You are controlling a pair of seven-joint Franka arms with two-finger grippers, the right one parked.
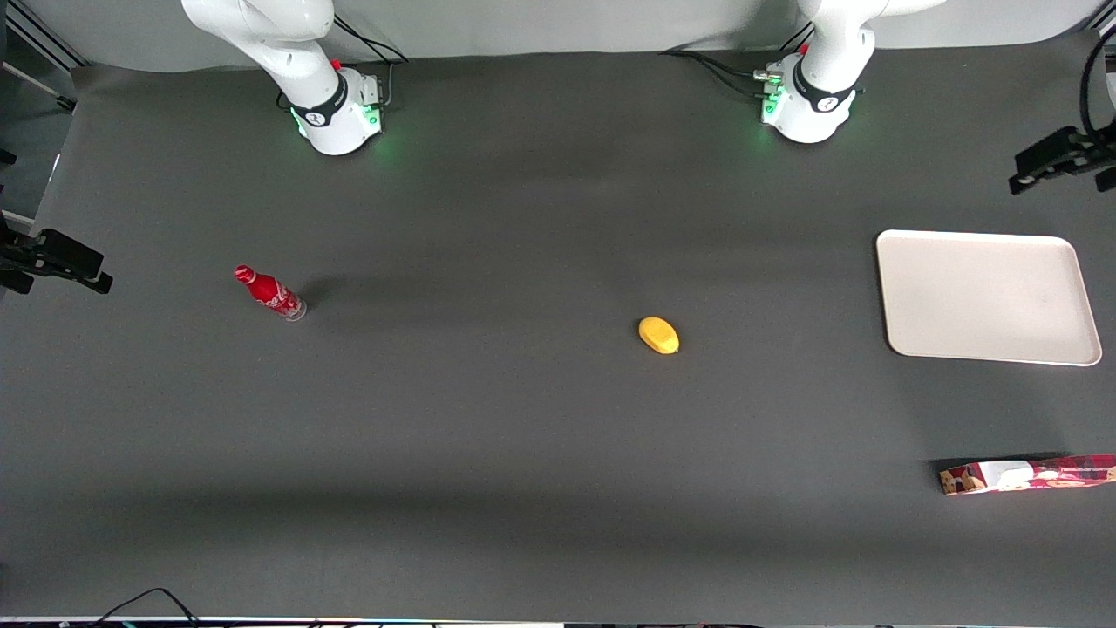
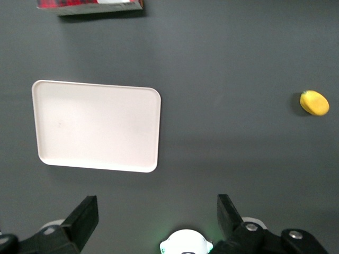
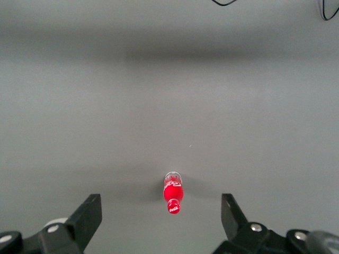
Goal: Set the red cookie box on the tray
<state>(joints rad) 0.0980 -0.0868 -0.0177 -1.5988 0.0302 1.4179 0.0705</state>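
Since the box (image 1: 1029,475) lies flat, the gripper (image 2: 156,219), high up with fingers (image 2: 85,214) wide and empty, may slip off it before the tray (image 1: 985,296).

red bottle (image 1: 269,294): standing on the dark table (image 1: 488,436), toward the parked arm's end | yellow lemon-like fruit (image 1: 658,335): lying near the table's middle, well apart from the bottle, slightly nearer the front camera

Red cookie box (image 1: 1029,475) — cut by frame edge; pincer (image 2: 156,214) fingertips only.
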